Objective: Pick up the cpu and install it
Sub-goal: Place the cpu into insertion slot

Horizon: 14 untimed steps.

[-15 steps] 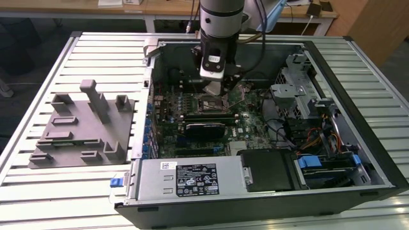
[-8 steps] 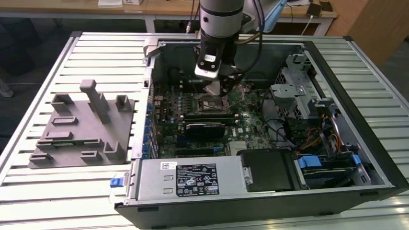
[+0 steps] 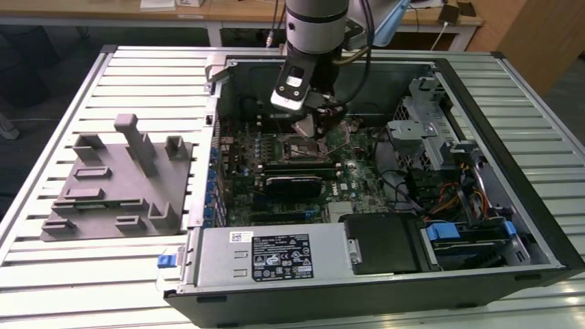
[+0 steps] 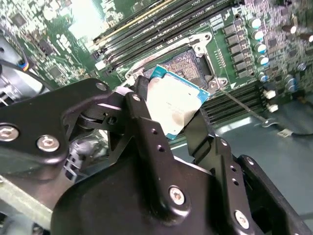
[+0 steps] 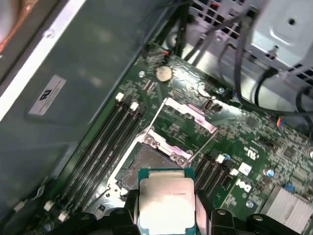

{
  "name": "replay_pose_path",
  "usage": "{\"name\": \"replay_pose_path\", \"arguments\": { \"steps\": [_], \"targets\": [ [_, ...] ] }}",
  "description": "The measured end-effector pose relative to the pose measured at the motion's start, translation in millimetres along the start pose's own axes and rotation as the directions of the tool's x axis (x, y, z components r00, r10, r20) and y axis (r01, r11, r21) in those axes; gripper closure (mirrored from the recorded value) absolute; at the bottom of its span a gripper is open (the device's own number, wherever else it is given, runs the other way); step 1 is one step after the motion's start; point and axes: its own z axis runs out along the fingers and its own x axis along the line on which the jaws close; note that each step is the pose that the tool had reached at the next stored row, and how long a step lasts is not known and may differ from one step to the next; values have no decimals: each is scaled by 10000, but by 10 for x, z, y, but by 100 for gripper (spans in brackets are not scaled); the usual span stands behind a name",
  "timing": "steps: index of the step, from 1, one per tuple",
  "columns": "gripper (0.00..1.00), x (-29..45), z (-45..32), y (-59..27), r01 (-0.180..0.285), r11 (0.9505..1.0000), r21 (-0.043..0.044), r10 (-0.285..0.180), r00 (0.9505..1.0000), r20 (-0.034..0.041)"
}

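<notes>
The cpu (image 4: 173,105), a flat square chip with a shiny silver top and a blue-green edge, is clamped between my gripper's (image 4: 171,111) two black fingers (image 4: 142,105). It hangs tilted just above the open socket (image 4: 188,66) on the green motherboard. In the first wrist view the cpu (image 5: 165,200) sits in my gripper (image 5: 166,216), close over the dark socket (image 5: 146,164), whose metal load plate (image 5: 183,125) is swung open. In the exterior view my gripper (image 3: 305,127) reaches down inside the computer case, right above the black socket frame (image 3: 300,147).
The open computer case (image 3: 512,226) lies on a slatted white table (image 3: 137,68). A grey plastic fixture (image 3: 119,185) with upright posts stands on the exterior view's left. Memory slots (image 5: 105,142), a thin lever (image 4: 244,105), cables (image 3: 439,192) and a drive cage (image 3: 429,130) crowd the socket.
</notes>
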Motion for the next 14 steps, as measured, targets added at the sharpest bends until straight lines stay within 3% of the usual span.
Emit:
{"name": "replay_pose_path", "arguments": {
  "steps": [4,7,10,14],
  "targets": [
    [45,0,0,0,-697,9976,-11,697,9975,59],
    [45,0,1,0,-1242,9923,-22,1242,9922,104],
    [45,0,2,0,-1774,9841,-36,1775,9840,148],
    [45,0,3,0,-2473,9689,-57,2474,9687,206]
  ]
}}
